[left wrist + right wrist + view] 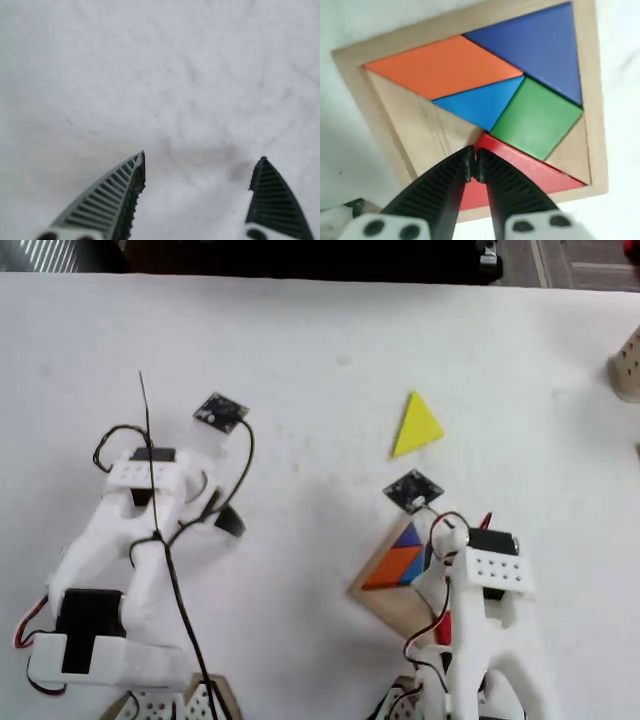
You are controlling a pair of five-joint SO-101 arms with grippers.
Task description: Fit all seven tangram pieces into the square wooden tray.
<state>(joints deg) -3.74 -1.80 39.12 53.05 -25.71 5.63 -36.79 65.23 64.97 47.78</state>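
Right wrist view: what sits in the square wooden tray?

— An orange parallelogram lies against a big dark blue triangle. Next to those are a lighter blue triangle and a green square, all four flat and edge to edge. A red triangle lies along one rim, touching the green square. Bare tray floor shows beside the orange piece.

— And the right jaws?

— Pinched together with nothing between them, tips over the red triangle's corner. I can't tell whether they touch it.

— The left jaws?

— Spread wide over the bare white counter, holding nothing.

— Anything outside the tray?

— In the high view a yellow triangle lies flat on the counter, well apart from the tray, on its far side from the arms.
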